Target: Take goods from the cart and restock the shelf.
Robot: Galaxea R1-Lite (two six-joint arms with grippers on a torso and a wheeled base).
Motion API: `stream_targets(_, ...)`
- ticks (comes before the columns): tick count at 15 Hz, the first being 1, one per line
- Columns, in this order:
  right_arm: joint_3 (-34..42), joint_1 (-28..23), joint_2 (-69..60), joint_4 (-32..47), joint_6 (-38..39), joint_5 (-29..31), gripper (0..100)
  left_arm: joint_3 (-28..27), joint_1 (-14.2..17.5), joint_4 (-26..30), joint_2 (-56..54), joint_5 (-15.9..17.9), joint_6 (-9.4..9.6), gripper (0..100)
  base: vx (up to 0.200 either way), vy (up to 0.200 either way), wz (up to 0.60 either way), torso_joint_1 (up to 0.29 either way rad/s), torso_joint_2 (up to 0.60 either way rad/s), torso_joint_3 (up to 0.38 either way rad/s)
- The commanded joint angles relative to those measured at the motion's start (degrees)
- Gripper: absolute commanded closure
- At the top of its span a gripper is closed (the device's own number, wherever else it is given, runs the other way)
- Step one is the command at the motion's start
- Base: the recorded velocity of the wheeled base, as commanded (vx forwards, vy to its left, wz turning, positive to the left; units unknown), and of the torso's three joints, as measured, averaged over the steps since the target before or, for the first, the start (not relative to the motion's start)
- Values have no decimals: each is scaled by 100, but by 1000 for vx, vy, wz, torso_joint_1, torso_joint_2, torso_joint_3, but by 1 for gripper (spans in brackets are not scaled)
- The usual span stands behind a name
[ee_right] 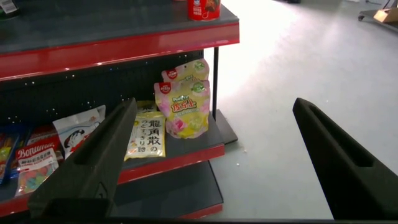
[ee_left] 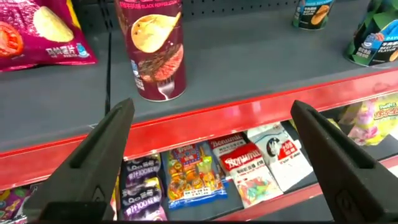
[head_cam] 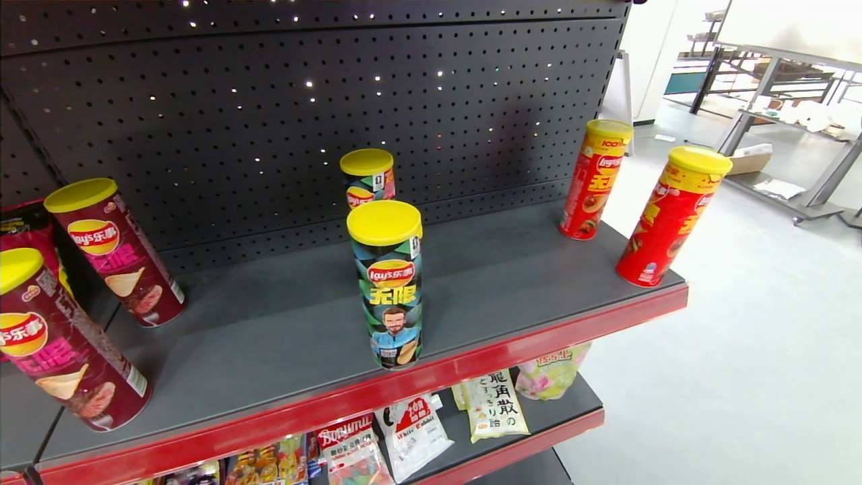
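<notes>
The dark grey shelf (head_cam: 512, 269) with a red front edge carries yellow-lidded chip cans: two maroon ones (head_cam: 114, 252) at the left, two green-black ones (head_cam: 390, 289) in the middle, one behind the other, and two red ones (head_cam: 673, 215) at the right end. My left gripper (ee_left: 212, 106) is open and holds nothing; it hangs in front of the red edge, below a maroon can (ee_left: 155, 50). My right gripper (ee_right: 216, 102) is open too, with nothing in it, off the shelf's right end near a red can's base (ee_right: 204, 9).
A lower shelf (head_cam: 572, 421) holds snack bags (ee_left: 193, 174), among them pink-green pouches (ee_right: 183, 106). A purple chip bag (ee_left: 37, 31) lies at the upper shelf's far left. A black pegboard (head_cam: 303, 101) backs the shelf. Open floor (head_cam: 741, 350) lies to the right, with metal tables (head_cam: 774, 74) beyond.
</notes>
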State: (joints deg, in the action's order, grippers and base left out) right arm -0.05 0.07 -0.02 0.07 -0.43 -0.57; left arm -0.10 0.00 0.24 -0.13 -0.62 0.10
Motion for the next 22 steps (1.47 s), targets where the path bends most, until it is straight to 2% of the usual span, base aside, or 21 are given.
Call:
stream_targets(1,-4,1,2,1,-1,-4,0,1,0,2,13,1,-1,0,0,0,600,2,2,2)
stream_targets(4,-4,1,2,1,-1,-4,0,1,0,2,13,1,-1,0,0,0,600,10,1,2)
stream_targets(22,5,1,2,1,25,-4,0,1,0,2,13,9,-1,0,0,0,0,0,0,0)
